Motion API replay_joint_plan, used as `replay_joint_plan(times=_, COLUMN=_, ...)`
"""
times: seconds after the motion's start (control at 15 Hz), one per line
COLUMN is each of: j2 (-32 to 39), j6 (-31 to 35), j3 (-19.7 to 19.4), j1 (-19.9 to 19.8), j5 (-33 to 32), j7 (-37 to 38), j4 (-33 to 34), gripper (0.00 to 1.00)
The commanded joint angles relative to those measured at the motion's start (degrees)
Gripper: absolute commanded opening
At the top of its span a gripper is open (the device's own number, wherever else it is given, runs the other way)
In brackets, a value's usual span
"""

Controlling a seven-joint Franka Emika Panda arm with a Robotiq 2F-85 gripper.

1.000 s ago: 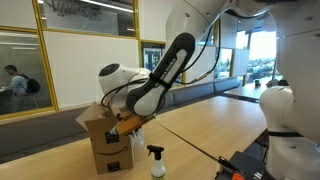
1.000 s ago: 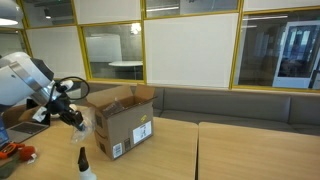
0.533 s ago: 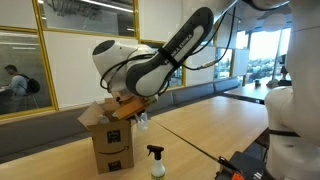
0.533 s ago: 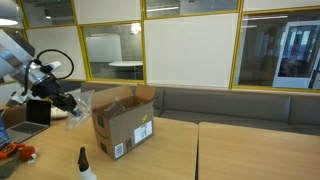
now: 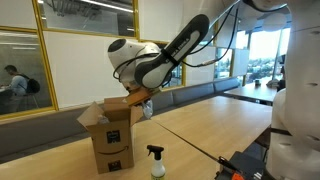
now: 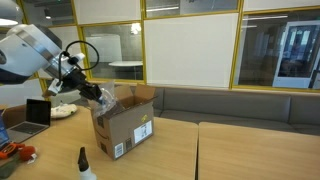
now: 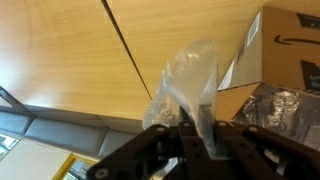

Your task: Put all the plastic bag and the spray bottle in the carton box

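One box (image 5: 112, 135). One spray bottle (image 5: 155, 160). Bags: one bag (image 7: 190, 80) up in the air, plus a crumpled heap (image 7: 285, 108) inside the box, number can't tell. One robot arm (image 5: 170, 55). Two tabletops (image 6: 250, 150), joined at a seam. One laptop (image 6: 35, 112). One person (image 5: 12, 78).

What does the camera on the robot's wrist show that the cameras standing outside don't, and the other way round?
Only the wrist view shows, up close, the gripper pinched shut on the plastic bag, and more crinkled film that seems to lie inside the open carton box. Only the exterior views show the spray bottle standing on the table beside the box, and much of the arm. All of them share the carton box and the held bag near its open top.
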Motion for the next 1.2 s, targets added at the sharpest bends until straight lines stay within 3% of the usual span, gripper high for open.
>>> replay_joint_plan(times=0.0, j2=5.5, j6=4.8, j3=-0.3, j1=-4.8, j5=-3.3, j7=0.7, j4=5.7, gripper=0.14)
replay_joint_plan(times=0.27, j2=12.6, j6=10.4, j3=-1.9, j1=-7.6, j5=-2.5, j7=-0.1, j4=12.8, gripper=0.14)
replay_joint_plan(times=0.67, j2=21.2, j6=14.4, j3=-3.3, j1=-7.4, j5=0.4, j7=-1.6, j4=23.1, gripper=0.14)
replay_joint_plan(times=1.13, j2=25.8, j6=21.7, j3=-3.0, j1=-6.1, j5=10.2, j7=-3.4, j4=27.2, gripper=0.13)
